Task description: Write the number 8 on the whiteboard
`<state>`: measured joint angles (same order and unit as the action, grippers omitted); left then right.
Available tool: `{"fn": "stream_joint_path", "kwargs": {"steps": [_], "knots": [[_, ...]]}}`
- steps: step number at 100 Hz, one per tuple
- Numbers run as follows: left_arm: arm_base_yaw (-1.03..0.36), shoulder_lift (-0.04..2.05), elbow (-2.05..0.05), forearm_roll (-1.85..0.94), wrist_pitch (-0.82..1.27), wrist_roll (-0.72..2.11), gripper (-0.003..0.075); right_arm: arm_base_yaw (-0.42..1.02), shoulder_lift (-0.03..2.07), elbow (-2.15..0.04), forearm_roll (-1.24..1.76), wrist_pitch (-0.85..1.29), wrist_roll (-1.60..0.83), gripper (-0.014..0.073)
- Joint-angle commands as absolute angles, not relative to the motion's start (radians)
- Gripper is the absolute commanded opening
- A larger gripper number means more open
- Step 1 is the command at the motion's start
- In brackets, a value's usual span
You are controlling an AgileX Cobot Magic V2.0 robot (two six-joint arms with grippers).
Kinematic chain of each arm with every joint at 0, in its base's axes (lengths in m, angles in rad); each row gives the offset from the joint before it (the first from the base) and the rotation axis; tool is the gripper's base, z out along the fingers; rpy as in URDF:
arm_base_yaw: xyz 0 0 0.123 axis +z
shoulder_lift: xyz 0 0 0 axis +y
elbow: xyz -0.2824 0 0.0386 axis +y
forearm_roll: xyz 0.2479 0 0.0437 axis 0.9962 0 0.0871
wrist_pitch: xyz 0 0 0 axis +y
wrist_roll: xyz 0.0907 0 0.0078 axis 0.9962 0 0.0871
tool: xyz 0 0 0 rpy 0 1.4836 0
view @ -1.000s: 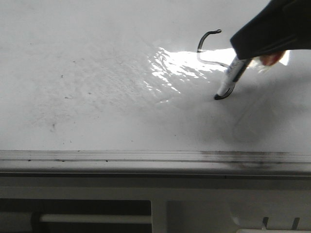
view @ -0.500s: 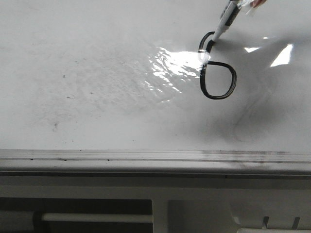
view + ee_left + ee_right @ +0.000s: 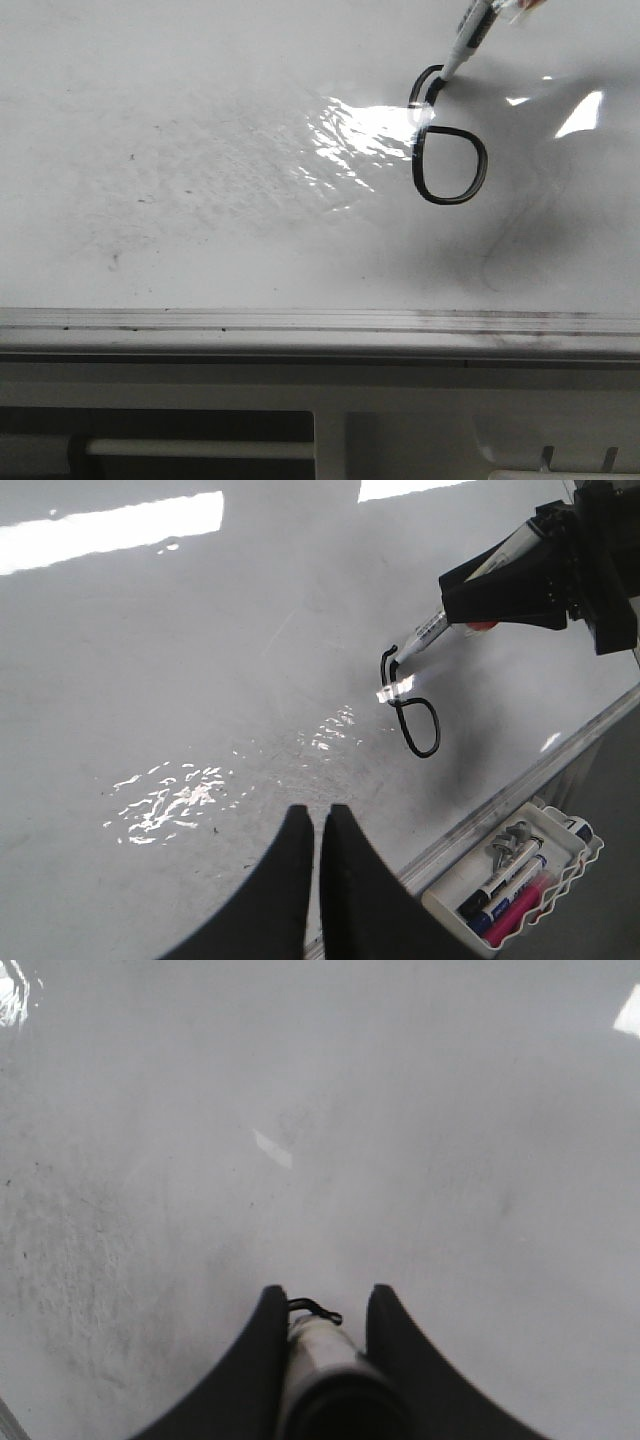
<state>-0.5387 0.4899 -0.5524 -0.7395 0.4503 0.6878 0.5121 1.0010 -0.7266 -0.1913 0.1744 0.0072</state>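
Note:
The whiteboard (image 3: 200,200) fills the front view. On it is a black marker figure, the number 8 (image 3: 447,150), with a round closed lower loop and a narrow, partly drawn upper loop. It also shows in the left wrist view (image 3: 415,715). My right gripper (image 3: 325,1300) is shut on a white marker (image 3: 320,1350), whose tip touches the upper loop (image 3: 440,82). The left wrist view shows the right gripper (image 3: 470,580) and the marker (image 3: 430,630) from the side. My left gripper (image 3: 318,820) is shut and empty, hovering over the board away from the figure.
A bright light reflection (image 3: 360,135) lies just left of the figure. The board's metal edge (image 3: 300,322) runs along the front, with a white shelf (image 3: 400,430) below. A tray of markers (image 3: 520,870) hangs past the board's edge.
One second ago the marker was at the bottom of the lower loop. It closed that loop and moved up to the upper loop, where it has barely moved in the last half-second.

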Motion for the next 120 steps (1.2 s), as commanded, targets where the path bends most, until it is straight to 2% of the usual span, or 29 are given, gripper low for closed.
{"fn": "stream_joint_path", "kwargs": {"steps": [1, 35, 55, 64, 75, 82, 102, 120], "knots": [[-0.537, 0.493, -0.579, -0.769, 0.398, 0.680, -0.0020, 0.482, 1.001, -0.750, -0.276, 0.190, -0.023, -0.0045], [-0.537, 0.493, -0.579, -0.769, 0.402, 0.680, -0.0020, 0.485, 0.978, -0.833, -0.287, 0.208, -0.023, -0.0045], [-0.537, 0.495, -0.575, -0.774, 0.436, 0.680, -0.0011, 0.607, 0.897, -0.873, -0.254, 0.234, -0.023, -0.0045], [-0.537, 0.509, -0.575, -0.792, 0.481, 0.689, 0.0083, 0.702, 0.866, -0.873, -0.254, 0.291, -0.023, -0.0045], [-0.537, 0.556, -0.575, -0.862, 0.521, 0.766, 0.0312, 0.817, 0.861, -0.873, -0.254, 0.364, -0.027, -0.0046], [-0.537, 0.594, -0.575, -0.974, 0.549, 0.924, 0.0405, 0.885, 0.870, -0.873, -0.254, 0.393, -0.038, -0.0054], [-0.537, 0.719, -0.575, -1.359, 0.709, 1.377, 0.0417, 1.025, 0.920, -0.873, -0.254, 0.408, -0.038, -0.0071], [-0.576, 0.819, -0.580, -1.472, 0.770, 1.617, 0.0417, 1.104, 0.945, -0.875, -0.253, 0.410, -0.038, -0.0071]]}}
